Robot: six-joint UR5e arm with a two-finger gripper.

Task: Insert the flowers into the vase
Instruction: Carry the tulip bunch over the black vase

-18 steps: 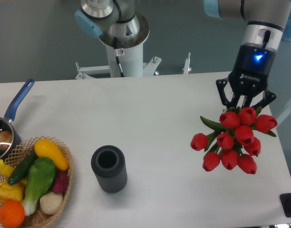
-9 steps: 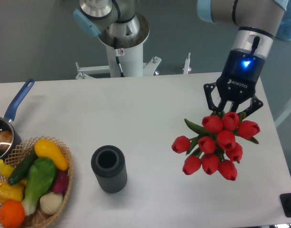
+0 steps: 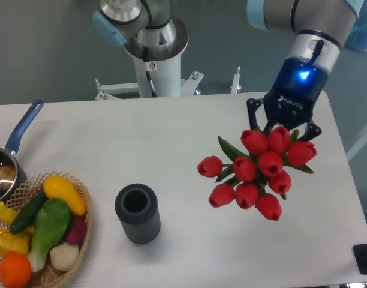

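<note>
Beneath our gripper hang the flowers, which we hold clamped between the fingers; the vase stands well off to its side, apart.

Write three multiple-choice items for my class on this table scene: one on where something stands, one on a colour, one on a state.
1. Where does the vase stand?
A. Right of the wicker basket
B. Inside the saucepan
C. Under the flowers

2. What colour is the saucepan handle?
A. Red
B. Blue
C. Yellow

3. What state are the flowers in?
A. Lying on the table
B. Standing in the vase
C. Held by the gripper

Answers:
1 A: the vase sits on the table just right of the basket, well left of the bunch.
2 B: the handle pointing up and right from the pan is blue.
3 C: the gripper is closed on the bunch, and the vase mouth is empty.
</note>
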